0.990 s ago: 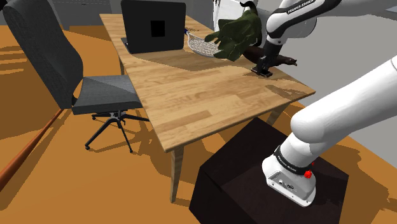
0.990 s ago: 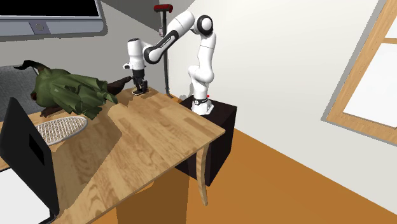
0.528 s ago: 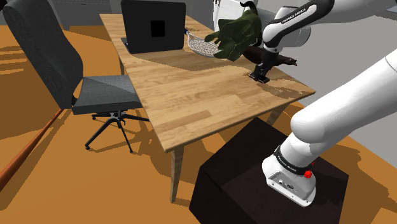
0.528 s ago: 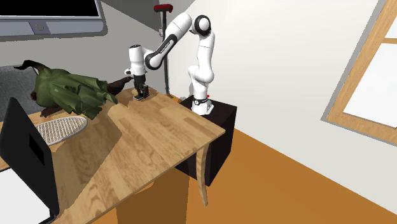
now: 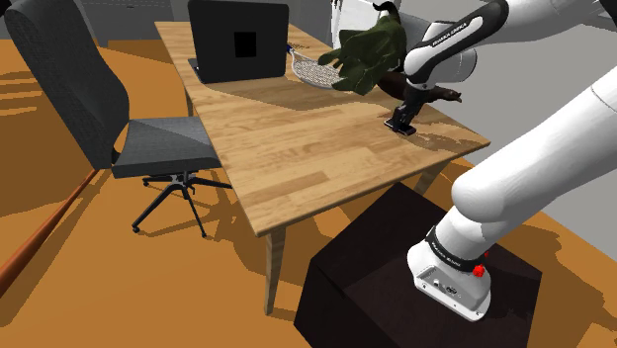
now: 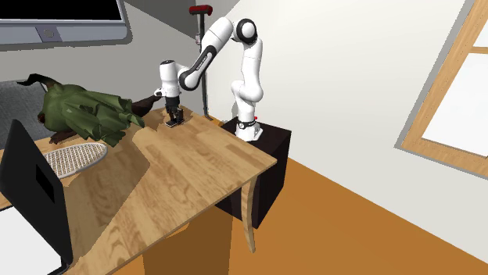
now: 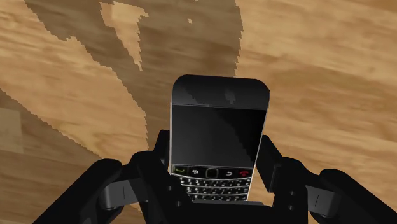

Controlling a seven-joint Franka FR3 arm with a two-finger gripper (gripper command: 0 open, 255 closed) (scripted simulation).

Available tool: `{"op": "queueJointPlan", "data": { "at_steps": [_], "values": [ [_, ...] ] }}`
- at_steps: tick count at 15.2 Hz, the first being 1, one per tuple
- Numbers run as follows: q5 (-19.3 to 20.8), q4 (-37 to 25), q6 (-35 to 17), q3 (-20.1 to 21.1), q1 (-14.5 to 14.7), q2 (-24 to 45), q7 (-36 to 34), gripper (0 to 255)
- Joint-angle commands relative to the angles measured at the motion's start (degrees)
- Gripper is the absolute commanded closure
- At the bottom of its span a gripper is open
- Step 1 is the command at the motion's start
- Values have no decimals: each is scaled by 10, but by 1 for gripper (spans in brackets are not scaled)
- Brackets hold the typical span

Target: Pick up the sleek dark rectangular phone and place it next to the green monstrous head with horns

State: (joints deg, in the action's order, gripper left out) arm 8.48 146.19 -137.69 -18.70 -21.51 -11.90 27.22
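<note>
One phone (image 7: 218, 137), black with a small keyboard under a dark screen, sits clasped at its keyboard end between the fingers of the gripper (image 7: 215, 156), with the wooden table (image 5: 297, 148) beyond it. It hangs near the green horned head (image 5: 368, 51), on the head's stand side, not yet beside it. Over the last second the hand has tipped and slid a little farther from the head, low over the wood. I judge the carry has begun, but the approach to the head is still to come. The phone's bottom edge is buried in the fingers. I cannot tell whether it clears the table, nor whether the dark brown shape (image 5: 447, 95) behind the gripper belongs to the head.
</note>
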Motion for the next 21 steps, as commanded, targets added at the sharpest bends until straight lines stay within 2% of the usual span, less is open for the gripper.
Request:
{"op": "queueJointPlan", "data": {
  "at_steps": [1, 3, 4, 9, 13, 21],
  "values": [
    [0, 0, -1, 0, 0, 0, 0, 255],
    [0, 0, -1, 0, 0, 0, 0, 255],
    [0, 0, -1, 0, 0, 0, 0, 0],
    [0, 0, 0, 0, 0, 0, 0, 0],
    [8, -30, 84, 11, -2, -54, -8, 0],
    [8, -30, 84, 11, -2, -54, -8, 0]
  ]
}}
